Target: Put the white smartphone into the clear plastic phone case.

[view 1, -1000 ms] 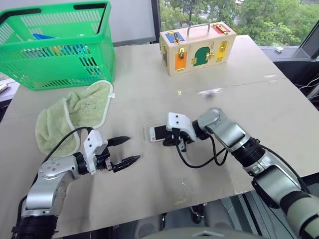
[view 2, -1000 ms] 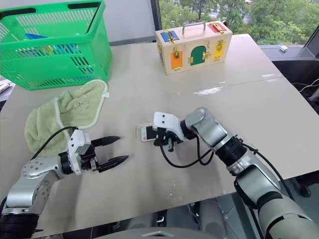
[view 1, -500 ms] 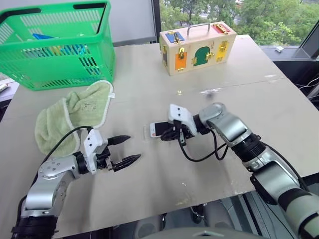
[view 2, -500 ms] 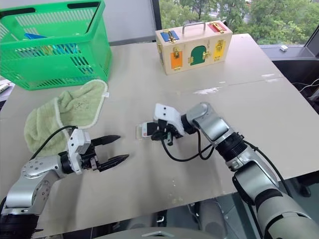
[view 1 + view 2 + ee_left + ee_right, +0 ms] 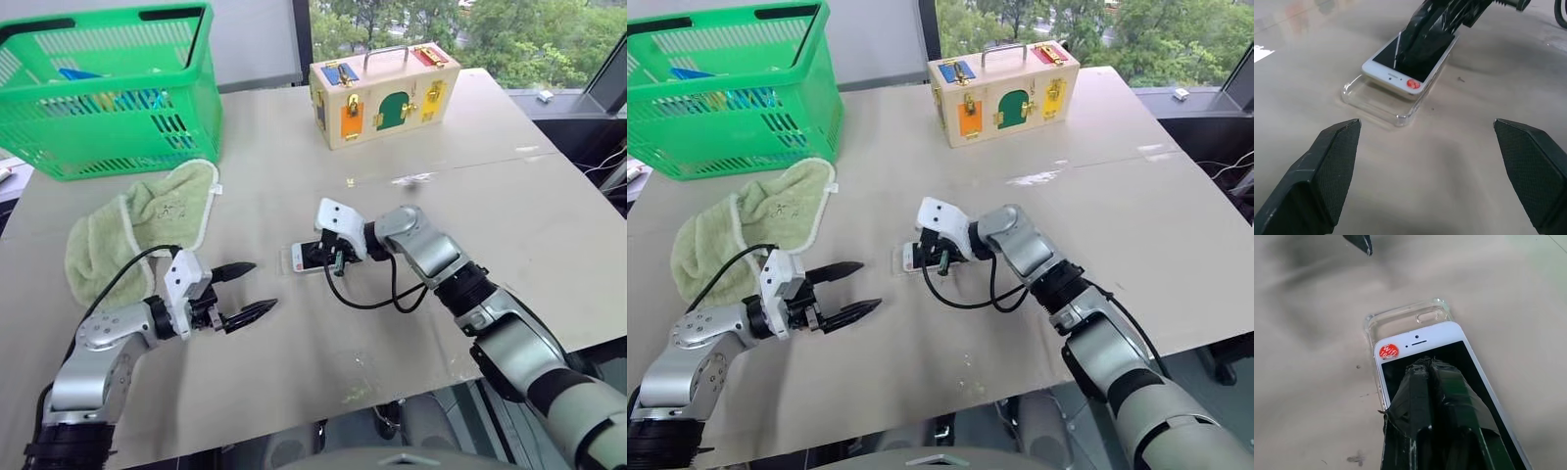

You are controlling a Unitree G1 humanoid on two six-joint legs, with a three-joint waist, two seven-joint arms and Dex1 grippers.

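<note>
The white smartphone (image 5: 1420, 340) lies screen up on the clear plastic phone case (image 5: 1400, 318) in the middle of the table. Its top end, with a red sticker, stops short of the case's end, so a strip of bare case (image 5: 1376, 100) shows beyond it. My right gripper (image 5: 1426, 363) is shut, and its taped fingertips rest on the black screen. It comes in from the right, right gripper (image 5: 331, 262). My left gripper (image 5: 263, 286) hovers open to the phone's front left, pointing at it, with nothing between its fingers (image 5: 1332, 166).
A green towel (image 5: 137, 230) lies crumpled at the left, with a green basket (image 5: 108, 88) behind it. A wooden lock box (image 5: 387, 93) stands at the back. The table's front edge (image 5: 294, 421) runs just below my left arm.
My right gripper has shifted left and a little farther away over the phone, staying shut. The left arm has not moved.
</note>
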